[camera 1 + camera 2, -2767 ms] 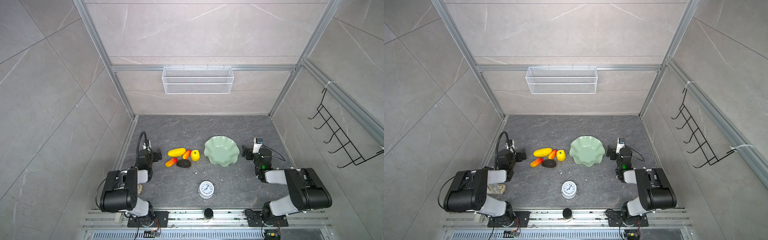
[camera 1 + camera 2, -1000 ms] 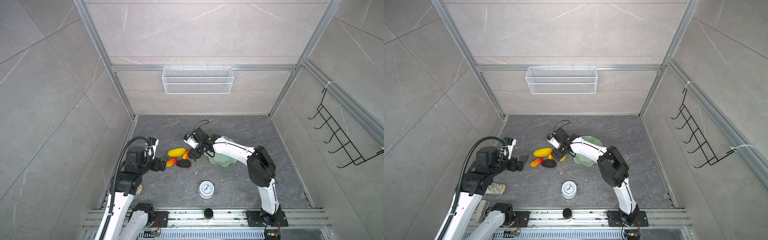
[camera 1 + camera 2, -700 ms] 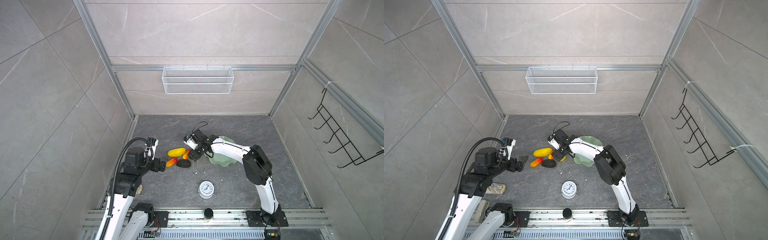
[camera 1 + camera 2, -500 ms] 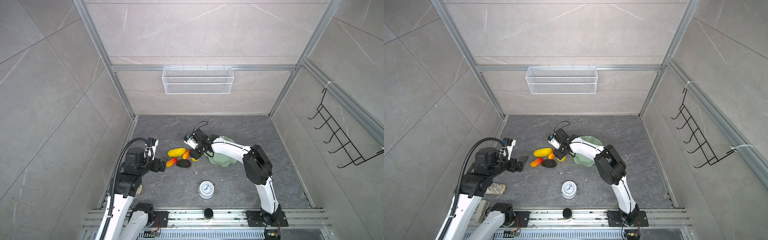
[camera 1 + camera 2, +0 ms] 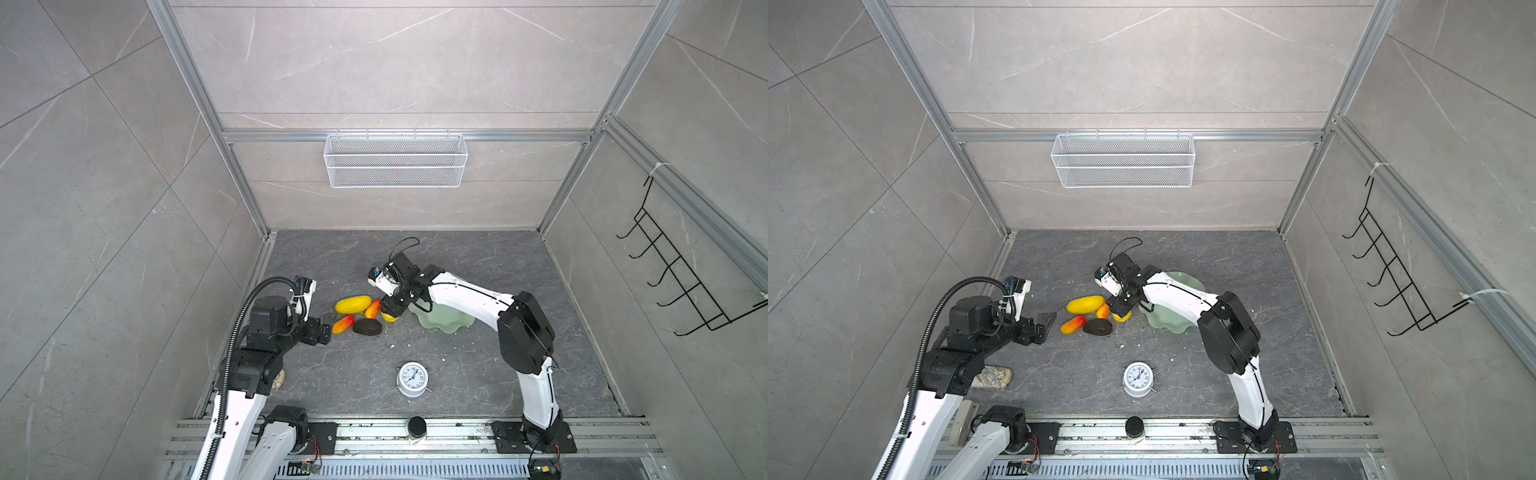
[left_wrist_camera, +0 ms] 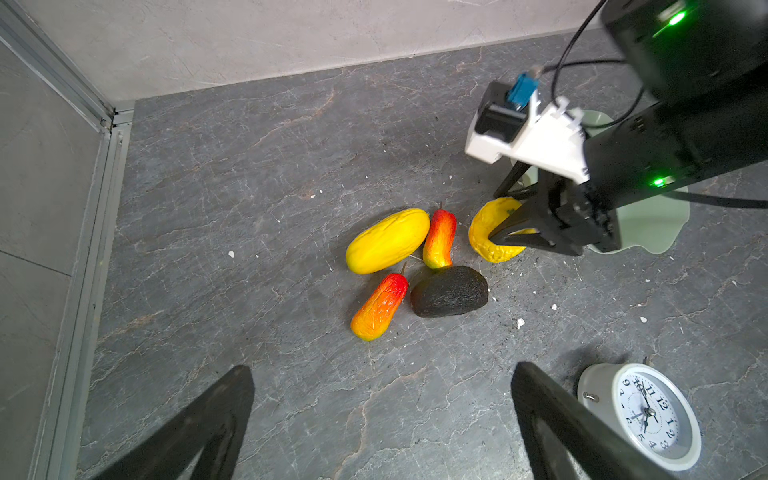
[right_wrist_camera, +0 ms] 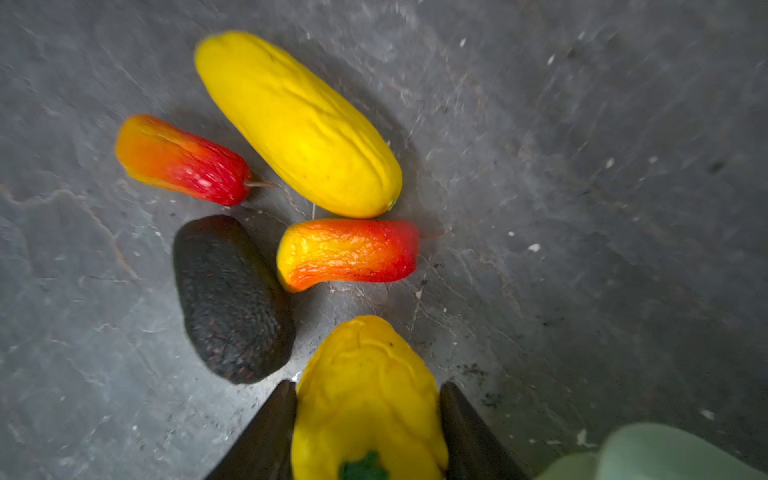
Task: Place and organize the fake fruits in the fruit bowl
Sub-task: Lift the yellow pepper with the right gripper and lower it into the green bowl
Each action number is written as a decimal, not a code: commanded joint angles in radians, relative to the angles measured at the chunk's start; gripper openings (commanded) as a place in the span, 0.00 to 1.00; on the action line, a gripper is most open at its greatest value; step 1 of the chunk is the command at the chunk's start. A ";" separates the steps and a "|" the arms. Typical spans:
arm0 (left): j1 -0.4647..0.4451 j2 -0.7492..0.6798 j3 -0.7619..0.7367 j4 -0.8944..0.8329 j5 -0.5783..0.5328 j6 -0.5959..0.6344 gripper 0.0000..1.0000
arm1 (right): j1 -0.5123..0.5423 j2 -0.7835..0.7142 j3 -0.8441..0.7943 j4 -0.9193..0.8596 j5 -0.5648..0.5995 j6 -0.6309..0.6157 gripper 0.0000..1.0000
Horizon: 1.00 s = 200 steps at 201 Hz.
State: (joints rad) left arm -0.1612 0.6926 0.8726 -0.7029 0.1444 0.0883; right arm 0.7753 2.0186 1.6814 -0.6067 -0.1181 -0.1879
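My right gripper (image 7: 366,388) has its jaws clamped on both flanks of the bumpy yellow fruit (image 6: 484,232), mid-frame in a top view. The bowl (image 5: 446,322) lies just right of it, nearer this arm. My left gripper (image 6: 381,369) hangs wide apart, empty.

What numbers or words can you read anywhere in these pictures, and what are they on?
"11", "12", "1", "2", "3", "4": hour numbers on the white alarm clock dial, left wrist view.
Its other numbers: too blurred or small to read.
In both top views the dial is too small to read.
Fake fruits, fruit bowl, wire basket: no writing seen.
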 commanded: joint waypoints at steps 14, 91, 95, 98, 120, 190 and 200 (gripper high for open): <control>0.006 -0.001 -0.003 0.025 0.011 0.010 1.00 | -0.039 -0.196 0.008 -0.037 -0.014 -0.037 0.37; 0.010 0.014 -0.003 0.026 0.026 0.010 1.00 | -0.263 -0.342 -0.229 0.086 0.061 0.080 0.34; 0.009 0.012 -0.003 0.028 0.026 0.010 1.00 | -0.274 -0.340 -0.242 0.094 0.061 0.086 0.34; 0.009 0.012 -0.003 0.029 0.027 0.010 1.00 | -0.279 -0.338 -0.246 0.099 0.060 0.088 0.34; 0.009 0.013 -0.004 0.029 0.030 0.010 1.00 | -0.289 -0.305 -0.264 0.113 0.067 0.094 0.33; 0.010 0.018 -0.006 0.031 0.035 0.013 1.00 | -0.289 -0.178 -0.305 0.205 0.071 0.128 0.26; 0.010 0.020 -0.006 0.029 0.035 0.014 1.00 | -0.289 -0.166 -0.307 0.213 0.071 0.133 0.26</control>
State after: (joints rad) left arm -0.1562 0.7105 0.8707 -0.7025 0.1608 0.0883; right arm 0.4820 1.8240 1.3922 -0.4431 -0.0528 -0.0849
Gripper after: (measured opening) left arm 0.999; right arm 0.516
